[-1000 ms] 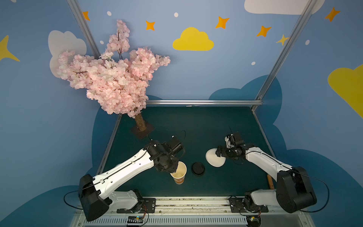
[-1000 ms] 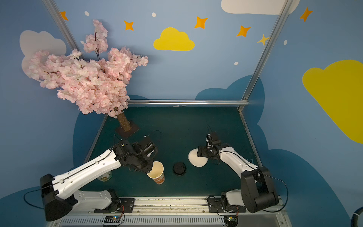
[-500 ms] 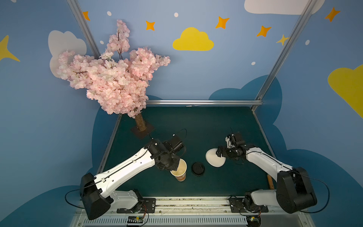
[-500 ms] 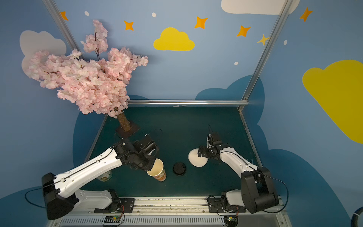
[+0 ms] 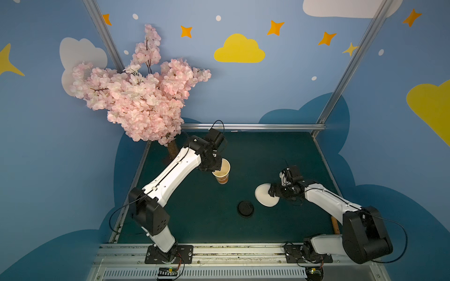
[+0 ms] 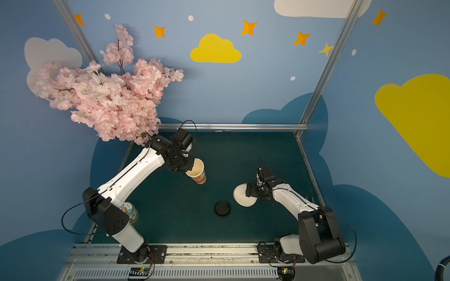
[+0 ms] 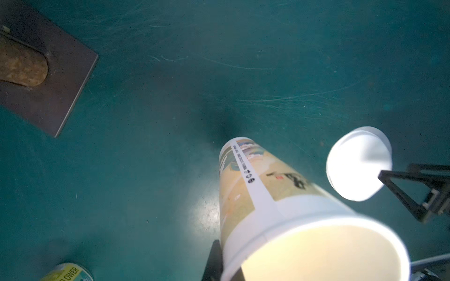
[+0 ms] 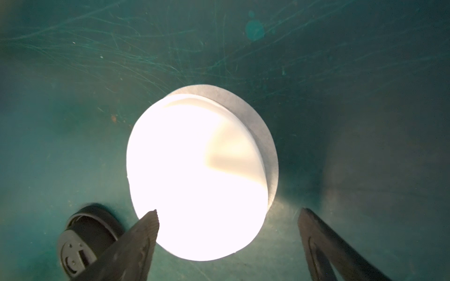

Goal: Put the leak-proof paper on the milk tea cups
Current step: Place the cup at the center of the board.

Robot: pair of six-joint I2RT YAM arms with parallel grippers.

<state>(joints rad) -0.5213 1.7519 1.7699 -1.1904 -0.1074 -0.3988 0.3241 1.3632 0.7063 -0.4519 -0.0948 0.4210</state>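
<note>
Left end effector (image 5: 215, 167) is clamped on the rim of the milk tea cup (image 5: 222, 174), holding it tilted above the table (image 5: 267, 150); right end effector (image 8: 229, 210) hangs open over the leak-proof paper (image 8: 194, 170), topmost on its white pile (image 7: 350, 192). The rim pinch could let the cup slip; open jaws might lift more than 1 sheet. 1 second ago the cup was beside the black lid (image 5: 245, 208); now well apart.

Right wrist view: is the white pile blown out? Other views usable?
Right wrist: yes, the white paper pile clips to pure white; only its shaded edge keeps detail. Left wrist: the cup glares at its mouth, and its print is slightly blurred. Both top views: evenly lit, sharp.
</note>
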